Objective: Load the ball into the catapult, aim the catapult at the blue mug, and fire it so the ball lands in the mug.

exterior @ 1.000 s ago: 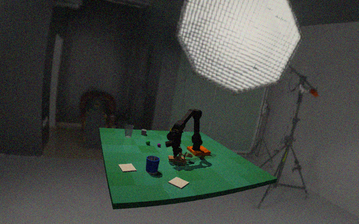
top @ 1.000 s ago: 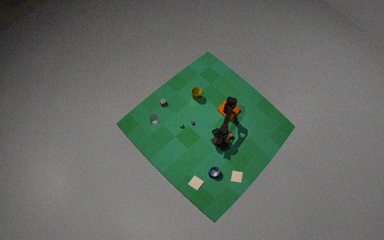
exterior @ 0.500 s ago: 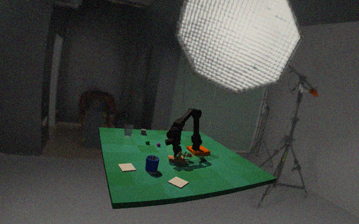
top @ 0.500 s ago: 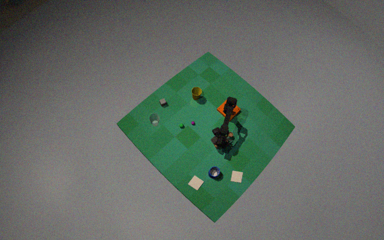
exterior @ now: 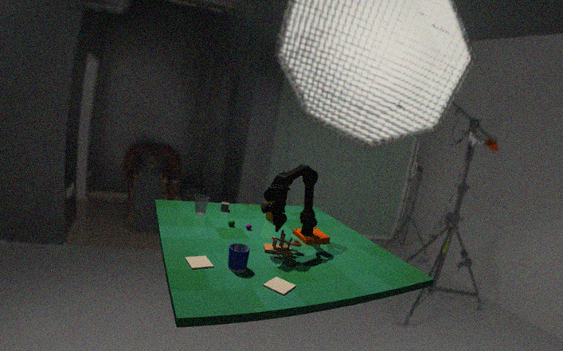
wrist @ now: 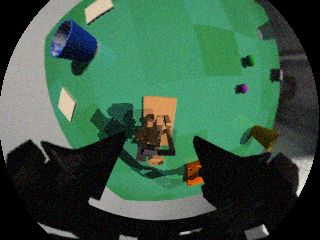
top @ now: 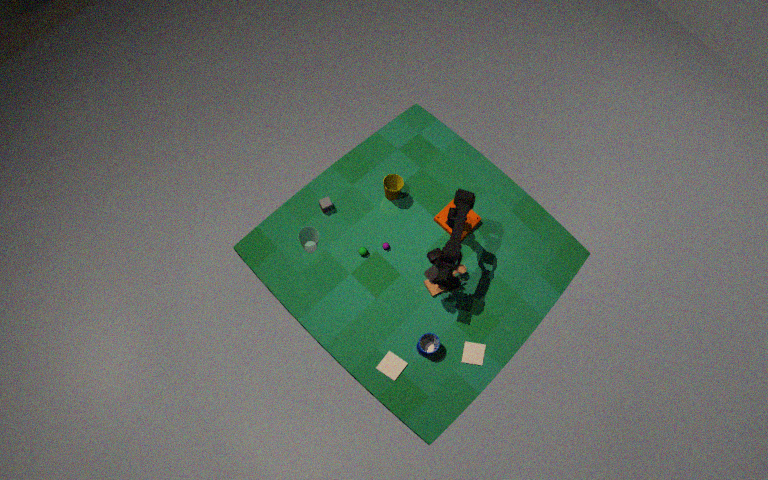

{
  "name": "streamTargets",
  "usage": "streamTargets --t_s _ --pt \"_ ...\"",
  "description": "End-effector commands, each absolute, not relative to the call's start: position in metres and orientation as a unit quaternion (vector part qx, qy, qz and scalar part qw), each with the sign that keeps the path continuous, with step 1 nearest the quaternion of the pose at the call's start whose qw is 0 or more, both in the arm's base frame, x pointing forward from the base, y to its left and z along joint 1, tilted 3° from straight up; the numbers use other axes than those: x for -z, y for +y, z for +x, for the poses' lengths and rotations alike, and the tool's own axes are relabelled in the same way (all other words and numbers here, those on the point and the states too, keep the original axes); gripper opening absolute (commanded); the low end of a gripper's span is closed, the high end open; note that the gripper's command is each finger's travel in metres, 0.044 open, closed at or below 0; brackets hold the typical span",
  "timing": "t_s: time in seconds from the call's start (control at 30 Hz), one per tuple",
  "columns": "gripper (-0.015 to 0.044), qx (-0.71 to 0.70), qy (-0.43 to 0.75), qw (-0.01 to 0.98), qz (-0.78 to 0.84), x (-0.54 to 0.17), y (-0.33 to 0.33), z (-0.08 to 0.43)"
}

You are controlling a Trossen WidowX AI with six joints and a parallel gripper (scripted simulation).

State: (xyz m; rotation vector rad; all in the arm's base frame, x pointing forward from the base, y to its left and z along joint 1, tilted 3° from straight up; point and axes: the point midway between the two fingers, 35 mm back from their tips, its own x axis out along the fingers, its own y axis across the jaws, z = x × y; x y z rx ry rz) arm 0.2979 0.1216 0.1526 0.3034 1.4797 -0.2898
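Note:
The wooden catapult sits on the green table, its base end pointing well to one side of the mug. Its cup is at the end nearer the robot base, and I see no ball in it. The blue mug stands upright beyond the catapult. A green ball and a magenta ball lie off to one side. My gripper is open and empty above the catapult, apart from it.
Two pale tiles flank the mug. A yellow cup, a clear cup and a grey cube stand farther away. The orange robot base is behind the catapult.

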Motion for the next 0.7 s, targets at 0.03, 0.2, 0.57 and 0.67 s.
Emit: streamTargets --t_s 0.03,0.2,0.57,0.67 --pt "0.044 0.13 0.667 0.721 0.138 -0.129 0.121 0.299" --pt "0.044 0.13 0.667 0.721 0.138 -0.112 0.12 0.3" --pt "0.044 0.13 0.667 0.721 0.138 -0.097 0.121 0.302" --pt "0.044 0.13 0.667 0.721 0.138 -0.092 0.121 0.302"
